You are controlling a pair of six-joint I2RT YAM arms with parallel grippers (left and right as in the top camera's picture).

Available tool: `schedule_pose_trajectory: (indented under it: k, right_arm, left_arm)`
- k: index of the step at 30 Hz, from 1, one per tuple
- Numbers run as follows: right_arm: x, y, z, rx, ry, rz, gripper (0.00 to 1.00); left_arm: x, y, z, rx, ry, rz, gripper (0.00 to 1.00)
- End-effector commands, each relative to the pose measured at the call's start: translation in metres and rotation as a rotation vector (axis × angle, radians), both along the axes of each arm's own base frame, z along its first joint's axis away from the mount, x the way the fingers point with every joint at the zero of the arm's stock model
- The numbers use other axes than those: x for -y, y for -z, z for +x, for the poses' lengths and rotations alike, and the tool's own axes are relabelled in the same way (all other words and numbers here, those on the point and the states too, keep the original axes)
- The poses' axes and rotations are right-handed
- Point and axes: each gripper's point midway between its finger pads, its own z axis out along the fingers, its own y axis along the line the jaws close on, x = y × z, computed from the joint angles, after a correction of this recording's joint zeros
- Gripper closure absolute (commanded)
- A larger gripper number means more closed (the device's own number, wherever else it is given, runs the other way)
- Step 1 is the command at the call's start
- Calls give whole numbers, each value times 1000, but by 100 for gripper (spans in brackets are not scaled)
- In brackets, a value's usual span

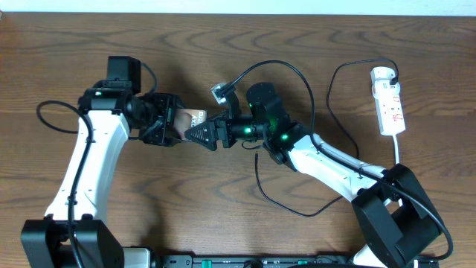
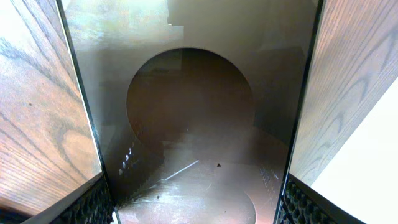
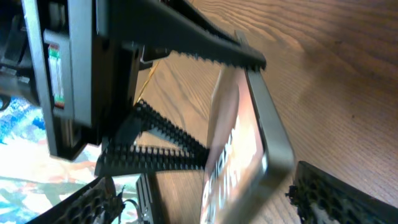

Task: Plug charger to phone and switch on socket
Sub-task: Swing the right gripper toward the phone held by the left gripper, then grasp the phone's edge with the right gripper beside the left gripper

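The phone (image 1: 192,117) is held off the table at mid-left, tilted on edge. My left gripper (image 1: 172,123) is shut on its left end; in the left wrist view the phone (image 2: 199,124) fills the space between the fingers (image 2: 199,208). My right gripper (image 1: 199,134) is open with its fingers on either side of the phone's right end (image 3: 242,143), white lettering facing the right wrist camera (image 3: 205,199). The charger cable (image 1: 331,93) loops from a black plug (image 1: 392,72) in the socket (image 1: 388,100) at the far right. Its small tip is hidden.
The socket's white cord (image 1: 398,149) runs down towards the right arm's base. More black cable (image 1: 259,179) lies loose on the wood below the right arm. A dark cable (image 1: 44,112) loops by the left arm.
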Motion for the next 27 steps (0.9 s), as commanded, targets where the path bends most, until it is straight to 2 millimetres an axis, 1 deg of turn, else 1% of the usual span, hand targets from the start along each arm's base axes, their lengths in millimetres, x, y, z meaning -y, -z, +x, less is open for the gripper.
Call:
schedule_pose_trajectory:
  k: [1, 4, 5, 8, 9, 13, 15, 16, 20, 24, 27]
  right_arm:
    - [-3, -4, 2, 29, -3, 3, 17]
    - [-3, -4, 3, 30, 1, 1, 20]
    - [-3, -4, 3, 30, 1, 1, 25]
    - [-3, -4, 3, 27, 4, 0, 43]
    - [-3, -3, 4, 19, 12, -1, 45]
    - [-2, -3, 6, -1, 31, -3, 46]
    - [-2, -3, 6, -22, 38, -1, 50]
    - [-2, -3, 6, -45, 46, 2, 52]
    - [-2, -3, 6, -133, 75, 12, 54]
    - [-2, -3, 6, -234, 107, 23, 60]
    - [-3, -3, 5, -291, 125, 29, 61]
  left_arm:
    - [12, -18, 2, 34, 8, -36, 93]
    - [17, -18, 1, 29, 12, -42, 93]
    - [18, -18, 1, 29, 14, -42, 93]
    - [20, -19, 0, 26, 15, -54, 93]
    - [21, -19, 0, 24, 15, -60, 93]
    - [23, -21, 0, 27, 20, -72, 93]
    - [23, -21, 0, 27, 21, -72, 93]
    - [23, -21, 1, 31, 24, -70, 93]
    - [23, -22, 3, 53, 40, -66, 93]
    - [23, -22, 4, 54, 40, -66, 93]
    - [23, -22, 4, 56, 40, -66, 93]
